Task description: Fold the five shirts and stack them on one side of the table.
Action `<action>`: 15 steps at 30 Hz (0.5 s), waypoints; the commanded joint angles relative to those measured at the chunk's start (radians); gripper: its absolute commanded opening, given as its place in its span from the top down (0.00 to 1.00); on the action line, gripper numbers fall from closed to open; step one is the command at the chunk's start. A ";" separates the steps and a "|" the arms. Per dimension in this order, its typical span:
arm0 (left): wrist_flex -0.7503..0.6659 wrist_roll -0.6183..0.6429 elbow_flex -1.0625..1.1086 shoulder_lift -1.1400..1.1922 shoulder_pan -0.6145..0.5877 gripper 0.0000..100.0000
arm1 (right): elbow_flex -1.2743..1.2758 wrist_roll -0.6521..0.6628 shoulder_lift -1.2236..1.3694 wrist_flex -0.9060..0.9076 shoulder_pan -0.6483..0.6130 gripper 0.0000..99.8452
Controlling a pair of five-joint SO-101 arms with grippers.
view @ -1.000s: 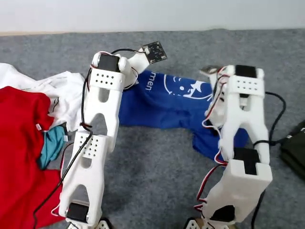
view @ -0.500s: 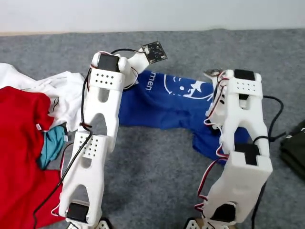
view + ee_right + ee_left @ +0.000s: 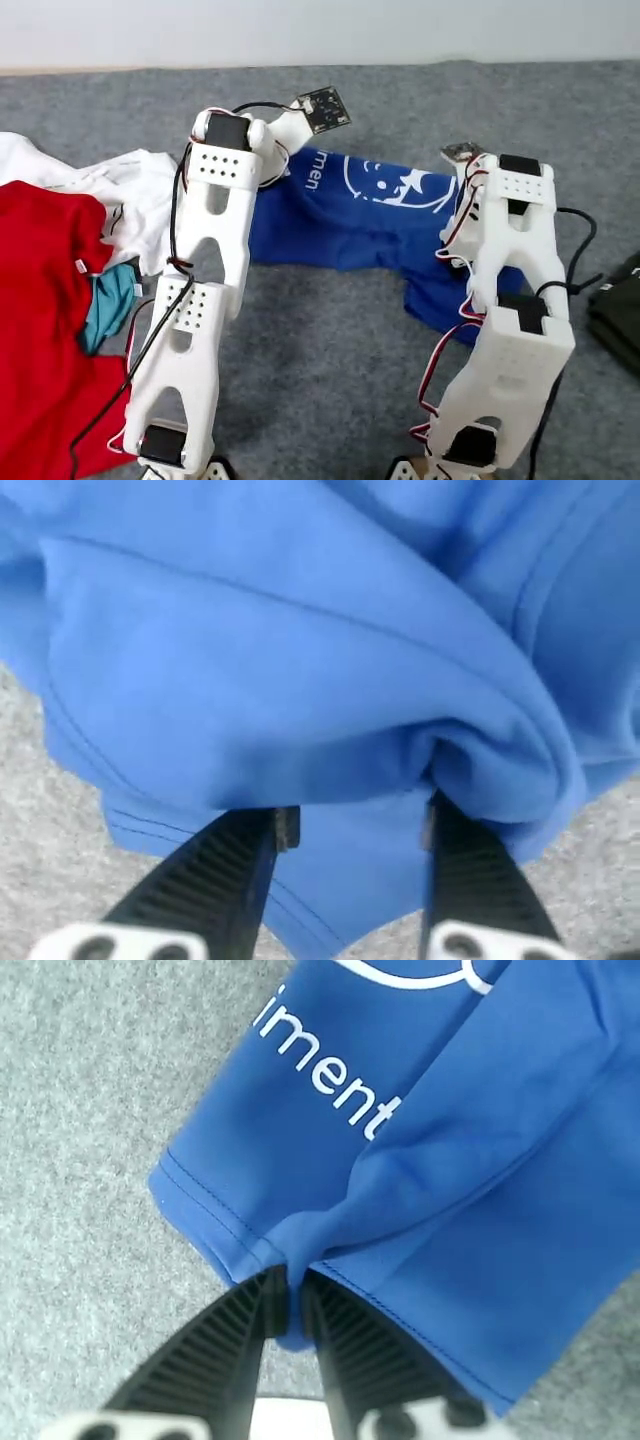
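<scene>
The right arm (image 3: 512, 250) has edged sideways over the blue shirt (image 3: 370, 215).
The left gripper (image 3: 285, 1305) keeps its jaws pinched on the hem. The right gripper (image 3: 355, 830) has its jaws wide around a bunched fold (nothing gripped yet). The shirt lies mid-table (image 3: 330, 340), unfolded.

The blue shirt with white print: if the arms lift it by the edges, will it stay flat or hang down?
Probably floppy: the blue fabric shirt with white print bunches into soft folds where the left pincer pinches its hem. It likely sags between the arms, where it lies crumpled. It may drag rather than slide on the rough grey table cover.
</scene>
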 commanded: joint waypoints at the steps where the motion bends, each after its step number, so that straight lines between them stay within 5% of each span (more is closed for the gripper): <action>1: 0.026 0.009 -0.004 -0.069 0.000 1.00 | -0.012 -0.002 -0.008 -0.008 0.008 0.86; 15: 0.026 0.009 -0.004 -0.069 0.000 1.00 | -0.012 0.074 -0.012 -0.002 0.012 0.92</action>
